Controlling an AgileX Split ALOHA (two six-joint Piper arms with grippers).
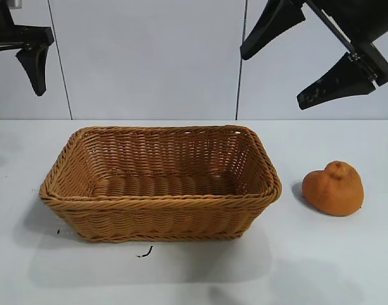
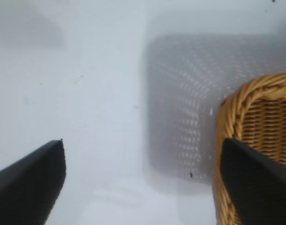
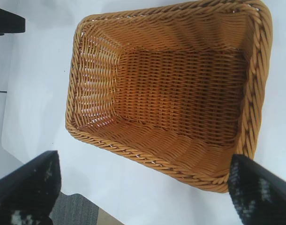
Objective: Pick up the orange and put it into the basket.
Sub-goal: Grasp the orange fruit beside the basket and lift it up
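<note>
The tan wicker basket (image 1: 162,202) stands on the white table, left of centre, with nothing in it. To its right, a short gap away, the lumpy dull orange (image 1: 334,189) lies on the table. My right gripper (image 1: 271,81) hangs open high above the gap between basket and orange. In the right wrist view it (image 3: 143,157) looks down on the basket (image 3: 101,79); the orange is out of that view. My left gripper (image 2: 143,145) is open, raised at the far left, with one finger (image 1: 35,67) showing in the exterior view. A basket corner (image 2: 255,108) lies beside it below.
White tabletop (image 1: 194,273) runs all round the basket, with a small black mark (image 1: 145,253) in front of it. Grey wall panels stand behind. The right wrist view shows the table's edge with grey floor (image 3: 77,211) beyond.
</note>
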